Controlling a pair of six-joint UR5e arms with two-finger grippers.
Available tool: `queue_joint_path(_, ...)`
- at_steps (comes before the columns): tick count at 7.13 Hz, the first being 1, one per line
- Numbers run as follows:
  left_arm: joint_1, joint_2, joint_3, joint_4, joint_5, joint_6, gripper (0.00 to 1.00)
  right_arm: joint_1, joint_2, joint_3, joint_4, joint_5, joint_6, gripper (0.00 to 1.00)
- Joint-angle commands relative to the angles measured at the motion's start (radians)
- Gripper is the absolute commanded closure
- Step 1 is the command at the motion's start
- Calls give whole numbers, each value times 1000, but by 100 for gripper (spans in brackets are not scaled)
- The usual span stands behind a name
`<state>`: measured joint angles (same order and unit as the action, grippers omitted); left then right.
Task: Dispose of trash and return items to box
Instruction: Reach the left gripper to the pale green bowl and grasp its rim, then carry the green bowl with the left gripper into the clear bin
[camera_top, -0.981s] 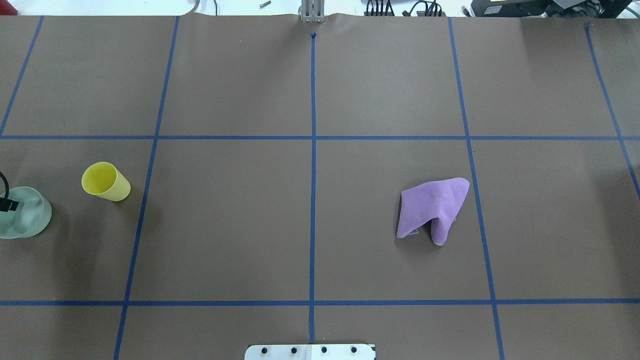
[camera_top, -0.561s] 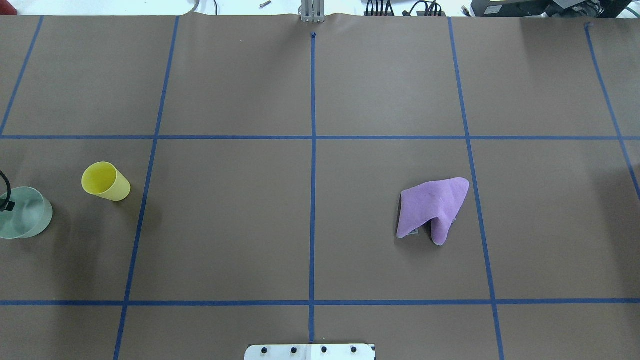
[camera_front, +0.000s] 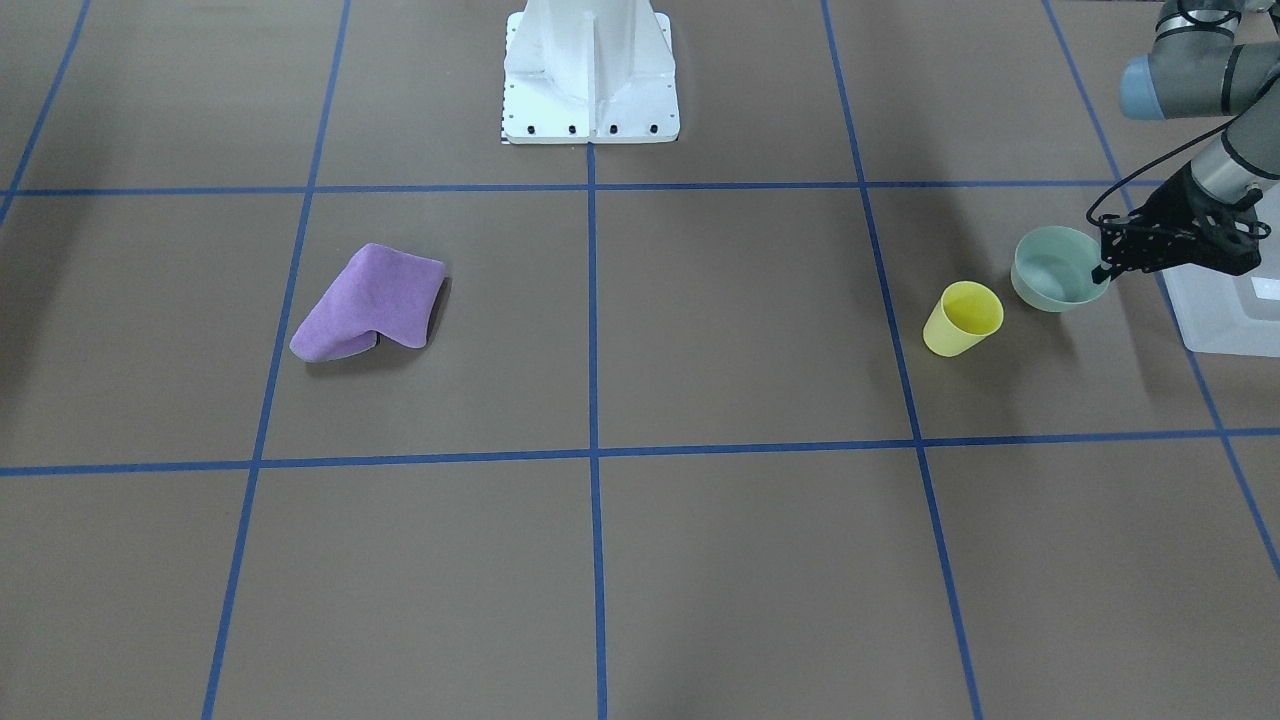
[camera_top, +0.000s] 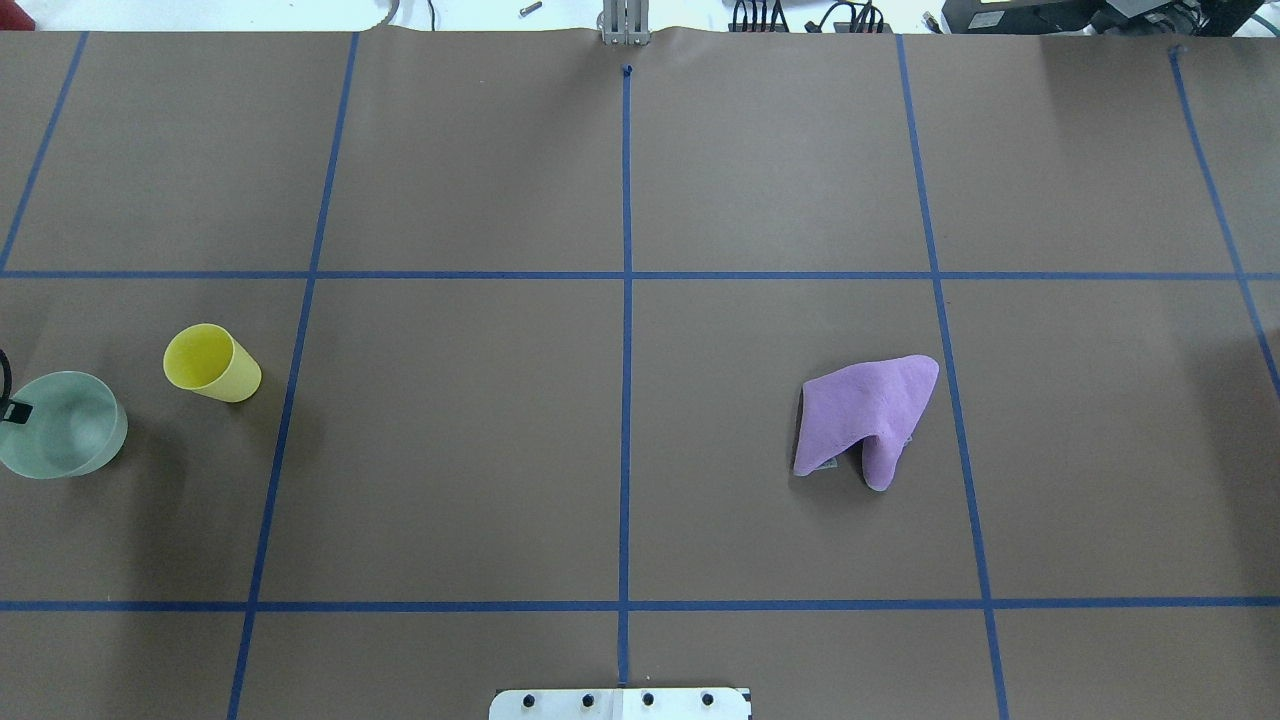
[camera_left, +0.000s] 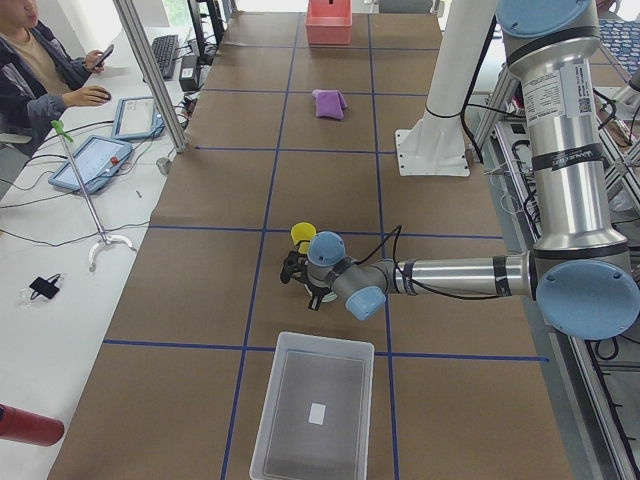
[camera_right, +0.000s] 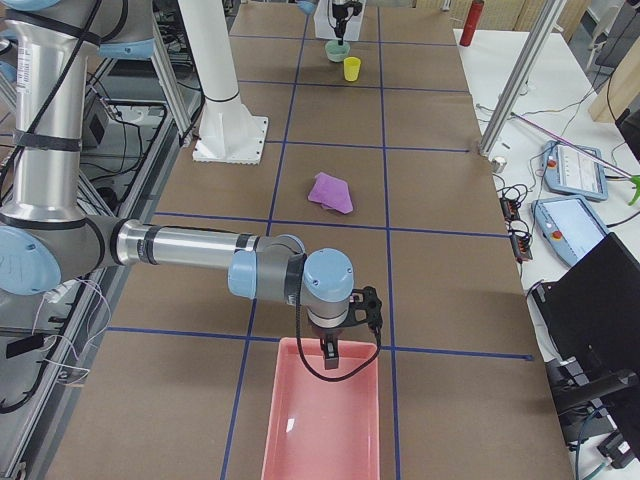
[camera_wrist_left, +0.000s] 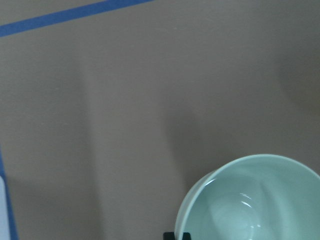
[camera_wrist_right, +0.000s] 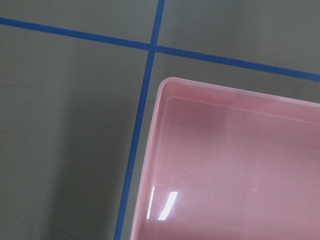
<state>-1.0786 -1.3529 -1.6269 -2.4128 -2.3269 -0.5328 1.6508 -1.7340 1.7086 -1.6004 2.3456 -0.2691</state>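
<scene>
My left gripper (camera_front: 1104, 271) is shut on the rim of the pale mint-green bowl (camera_front: 1048, 268) and holds it just above the table. A black fingertip (camera_wrist_left: 177, 235) shows at the bowl's rim (camera_wrist_left: 252, 205) in the left wrist view. The bowl sits at the left edge of the overhead view (camera_top: 62, 424). The yellow cup (camera_top: 210, 363) stands upright close beside it, untouched. The translucent white box (camera_left: 315, 412) lies just beyond the bowl, at the table's left end. My right gripper (camera_right: 331, 347) hovers over a pink bin (camera_wrist_right: 235, 170); I cannot tell whether it is open or shut.
A crumpled purple cloth (camera_top: 866, 416) lies on the right half of the table. The white bolted pedestal (camera_front: 590, 70) stands at the robot's edge. Blue tape lines grid the brown table. An operator (camera_left: 40, 70) sits at a side desk.
The bowl has shifted slightly right in the overhead view and looks larger and more level, as if raised. The cup and the cloth have not moved.
</scene>
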Motion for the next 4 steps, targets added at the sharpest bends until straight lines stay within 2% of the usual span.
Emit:
queue_joint_path(1, -142, 11, -19, 52, -133, 110, 100, 0, 1, 0, 0, 0, 2, 0)
queue_joint_path(2, -203, 9, -18, 134, -147, 235, 100, 0, 2, 0, 0, 0, 4, 0)
queue_joint_path(4, -407, -9, -16, 425, -166, 577, 100, -2, 2, -6, 26, 0, 10, 0)
